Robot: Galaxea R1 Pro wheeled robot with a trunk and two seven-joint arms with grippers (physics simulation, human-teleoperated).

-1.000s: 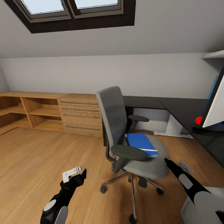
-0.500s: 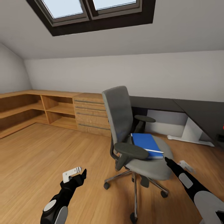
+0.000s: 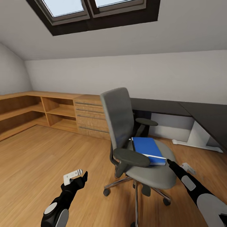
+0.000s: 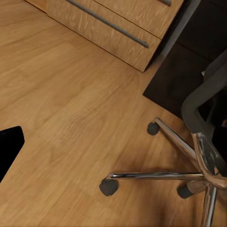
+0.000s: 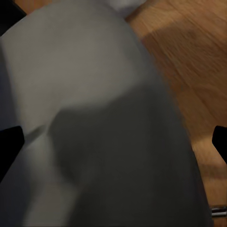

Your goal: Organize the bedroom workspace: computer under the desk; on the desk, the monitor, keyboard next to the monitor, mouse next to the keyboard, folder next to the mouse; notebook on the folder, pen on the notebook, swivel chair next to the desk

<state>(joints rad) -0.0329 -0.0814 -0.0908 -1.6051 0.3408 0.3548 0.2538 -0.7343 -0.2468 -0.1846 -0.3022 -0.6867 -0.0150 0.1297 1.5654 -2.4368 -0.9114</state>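
Note:
The swivel chair (image 3: 119, 116) stands in mid-room, its back turned to the left, with the blue folder (image 3: 147, 148) lying flat on its grey seat. The black desk (image 3: 164, 106) runs along the wall behind it and down the right side. My right gripper (image 3: 178, 165) hovers open just right of the seat's front edge; in the right wrist view the seat (image 5: 104, 118) lies close between its fingertips (image 5: 9, 144). My left gripper (image 3: 78, 176) is open over bare floor, left of the chair's chrome base (image 4: 189, 172). Computer, monitor, keyboard, mouse, notebook and pen are out of view.
A light wooden drawer chest (image 3: 90, 119) and low open shelves (image 3: 37, 110) line the back and left walls. A skylight (image 3: 91, 6) sits in the sloped ceiling. Wooden floor (image 3: 41, 157) stretches open to the left. The desk's white leg (image 3: 197, 138) stands at the right.
The view has swung to the left, so the monitor has left the picture. The chair now looks slightly nearer. Both arms hold the same pose.

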